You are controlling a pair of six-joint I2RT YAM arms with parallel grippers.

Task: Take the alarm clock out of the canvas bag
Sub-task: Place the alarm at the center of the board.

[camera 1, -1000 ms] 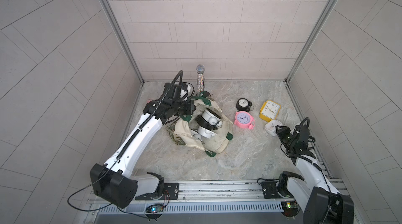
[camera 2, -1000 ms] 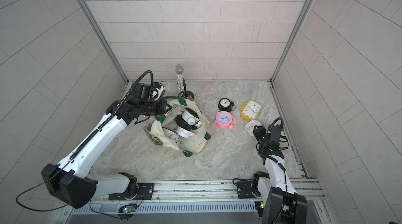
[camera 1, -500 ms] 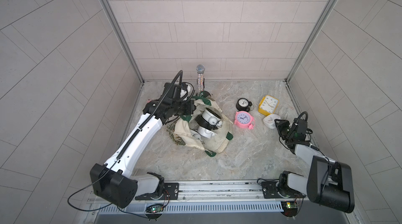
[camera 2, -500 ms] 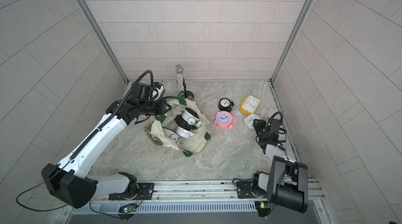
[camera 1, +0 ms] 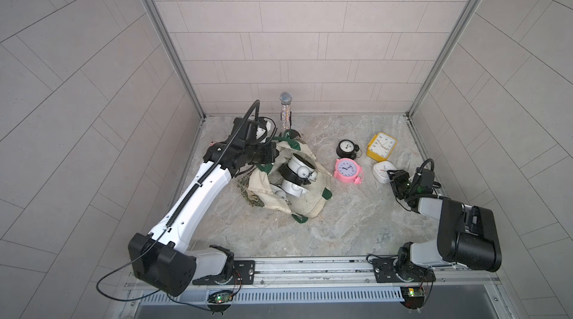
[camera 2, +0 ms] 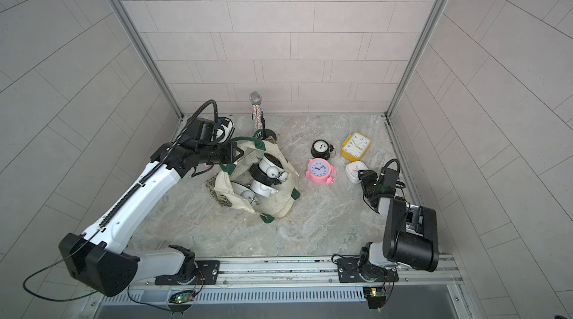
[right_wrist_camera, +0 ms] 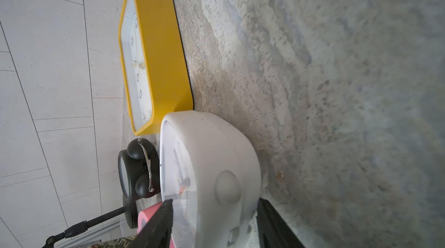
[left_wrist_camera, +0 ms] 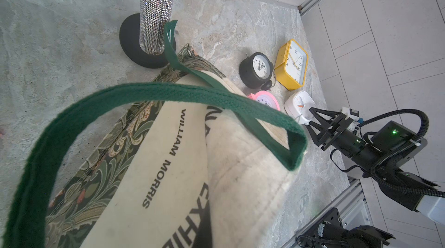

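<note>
White alarm clock (camera 1: 382, 171) sat on the table (camera 1: 356, 218), outside the canvas bag (camera 1: 310, 205), just beside the yellow clock (camera 1: 381, 146). Right gripper (camera 1: 392, 179) straddled it, jaws spread (contact unclear). Left gripper (camera 1: 271, 154) was pinched tight on the bag's rim. Twin-bell clocks (camera 1: 299, 171) lay inside.

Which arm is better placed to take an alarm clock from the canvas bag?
Right. The left gripper is shut on the canvas bag, holding it open; the right gripper is open at the white clock, holding nothing.

Pale tiled walls (camera 1: 294, 38) enclose a grey marbled floor (camera 1: 341, 224) in even light.
</note>
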